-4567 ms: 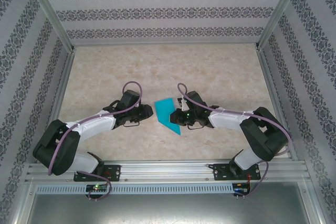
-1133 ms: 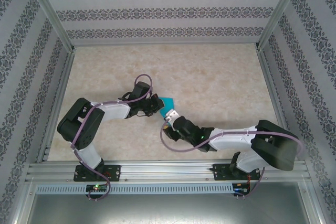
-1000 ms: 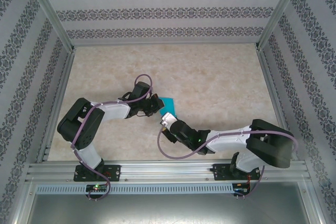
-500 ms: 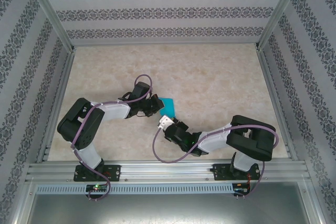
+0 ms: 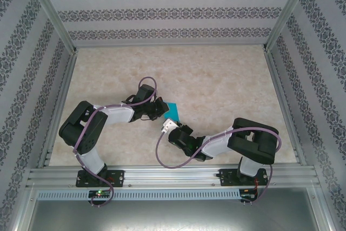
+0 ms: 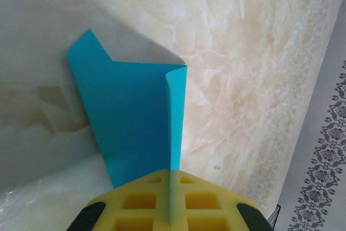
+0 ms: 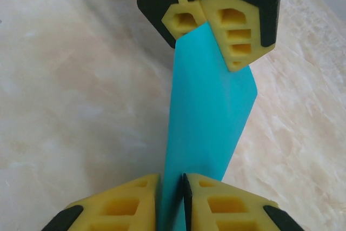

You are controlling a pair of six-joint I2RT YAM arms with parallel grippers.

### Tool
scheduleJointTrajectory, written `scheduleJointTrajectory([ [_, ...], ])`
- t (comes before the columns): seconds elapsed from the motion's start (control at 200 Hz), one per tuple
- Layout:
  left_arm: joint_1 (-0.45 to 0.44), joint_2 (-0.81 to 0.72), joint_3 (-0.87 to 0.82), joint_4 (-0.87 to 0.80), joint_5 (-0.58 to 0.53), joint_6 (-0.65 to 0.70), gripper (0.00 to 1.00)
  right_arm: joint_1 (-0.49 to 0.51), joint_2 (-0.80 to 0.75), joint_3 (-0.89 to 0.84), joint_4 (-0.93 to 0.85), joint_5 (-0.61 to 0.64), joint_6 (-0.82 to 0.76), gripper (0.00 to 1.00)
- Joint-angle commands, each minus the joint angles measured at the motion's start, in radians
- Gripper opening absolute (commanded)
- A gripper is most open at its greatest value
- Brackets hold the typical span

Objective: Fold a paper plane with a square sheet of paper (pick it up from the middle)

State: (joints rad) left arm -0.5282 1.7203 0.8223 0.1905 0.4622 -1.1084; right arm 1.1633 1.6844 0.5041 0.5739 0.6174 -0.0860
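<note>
While the sheet of paper [image 5: 173, 107] hangs over the middle of the tabletop [image 5: 227, 79], I read the grip on each side before committing to the next fold. My left arm's fingers [image 6: 135, 204] are clamped together on one end of it, the folded layers standing on edge out of the yellow pads. My right arm's fingers [image 7: 124, 206] straddle the opposite end with only a narrow slot between them. The teal sheet [image 7: 208, 117] runs through that slot, but I cannot tell whether the pads press on it.

What the coming move turns on, as I judge it, is that line. The paper's long axis runs straight from the left fingers [image 7: 232, 31] to the right ones, so both arms are on it and neither has to reach. From above, the left fingers [image 5: 158, 107] sit on its left side and the right fingers [image 5: 171, 124] on its near side, close together.

Room is tight between the two wrists. Toward the far edge and the right edge the tabletop lies bare, so I would swing that way.
</note>
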Motion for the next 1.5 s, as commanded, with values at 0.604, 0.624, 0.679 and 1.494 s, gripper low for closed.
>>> scheduleJointTrajectory([
  [0.604, 0.002, -0.111, 0.009, -0.134, -0.098, 0.043, 0.38, -0.085, -0.080, -0.056, 0.062, -0.246, 0.175, 0.00],
  [0.624, 0.003, -0.123, 0.010, -0.144, -0.111, 0.047, 0.39, -0.093, -0.090, -0.062, 0.070, -0.263, 0.188, 0.00],
  [0.679, 0.003, -0.155, 0.006, -0.170, -0.143, 0.057, 0.41, -0.115, -0.111, -0.085, 0.096, -0.319, 0.218, 0.00],
  [1.494, 0.002, -0.347, -0.075, -0.250, -0.288, 0.068, 0.48, -0.425, -0.060, -0.210, 0.379, -0.856, 0.711, 0.00],
])
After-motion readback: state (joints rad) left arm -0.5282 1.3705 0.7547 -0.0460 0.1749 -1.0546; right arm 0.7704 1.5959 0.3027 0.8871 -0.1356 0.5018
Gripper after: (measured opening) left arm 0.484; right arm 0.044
